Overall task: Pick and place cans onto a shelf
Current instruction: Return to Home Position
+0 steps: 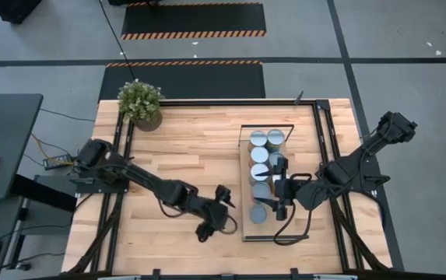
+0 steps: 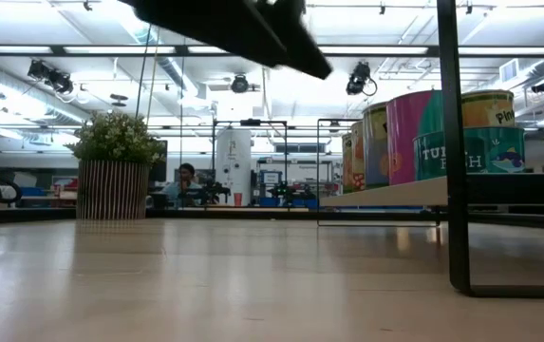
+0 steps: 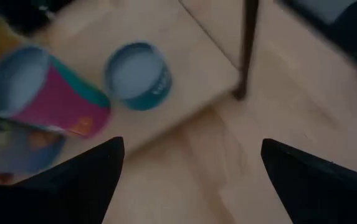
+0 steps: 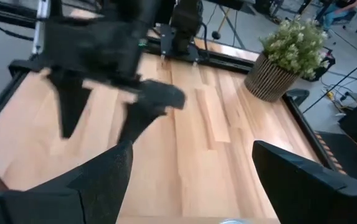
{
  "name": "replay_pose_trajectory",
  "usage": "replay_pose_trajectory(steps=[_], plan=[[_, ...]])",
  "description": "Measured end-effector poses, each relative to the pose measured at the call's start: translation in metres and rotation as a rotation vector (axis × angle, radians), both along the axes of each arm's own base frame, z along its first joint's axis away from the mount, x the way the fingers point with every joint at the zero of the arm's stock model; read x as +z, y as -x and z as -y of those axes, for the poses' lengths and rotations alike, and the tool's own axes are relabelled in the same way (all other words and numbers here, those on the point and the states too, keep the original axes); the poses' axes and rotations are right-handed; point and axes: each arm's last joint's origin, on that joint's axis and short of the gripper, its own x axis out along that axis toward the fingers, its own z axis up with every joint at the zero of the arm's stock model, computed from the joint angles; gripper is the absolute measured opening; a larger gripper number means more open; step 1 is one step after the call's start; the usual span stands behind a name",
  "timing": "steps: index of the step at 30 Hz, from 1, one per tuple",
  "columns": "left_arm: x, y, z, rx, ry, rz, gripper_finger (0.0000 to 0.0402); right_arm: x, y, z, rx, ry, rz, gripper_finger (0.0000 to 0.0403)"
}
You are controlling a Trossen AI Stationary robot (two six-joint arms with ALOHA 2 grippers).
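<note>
Several cans stand upright on the shelf (image 1: 247, 232), among them a silver-topped one (image 1: 259, 212) at its near end and two (image 1: 258, 138) at its far end. The low view shows a pink and teal can (image 2: 412, 133) on the shelf board (image 2: 385, 195). My left gripper (image 1: 219, 214) hovers open over the tabletop just left of the shelf's near end; its wrist view shows a teal can (image 3: 138, 74) and a pink one (image 3: 41, 93) ahead. My right gripper (image 1: 279, 194) hangs open above the shelf's near half, with nothing between its fingers (image 4: 103, 180).
A potted plant (image 1: 140, 103) stands at the table's far left corner. A black metal frame (image 1: 328, 148) runs along the table's sides. The shelf's black leg (image 3: 247, 50) stands near my left gripper. Bare wood (image 1: 199, 148) lies between plant and shelf.
</note>
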Motion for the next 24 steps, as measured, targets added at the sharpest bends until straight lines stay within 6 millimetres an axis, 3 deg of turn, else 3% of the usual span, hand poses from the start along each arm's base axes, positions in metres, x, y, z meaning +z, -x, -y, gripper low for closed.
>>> replay_pose_trajectory(steps=[5, 10, 16, 24], plan=[[-0.009, 0.025, -0.025, 0.042, 0.092, -0.027, 0.0385, -0.008, 0.014, -0.003, 0.016, -0.041, 0.018, 0.0338], [0.001, 0.056, -0.046, 0.157, 0.113, 0.069, 0.0385, -0.013, 0.038, -0.004, -0.029, -0.058, 0.078, 0.0338], [0.007, 0.088, -0.067, 0.246, 0.176, 0.170, 0.0385, -0.038, 0.056, 0.006, -0.065, -0.108, 0.146, 0.0338], [0.017, 0.131, -0.090, 0.349, 0.243, 0.308, 0.0385, -0.056, 0.078, 0.027, -0.065, -0.161, 0.209, 0.0338]])
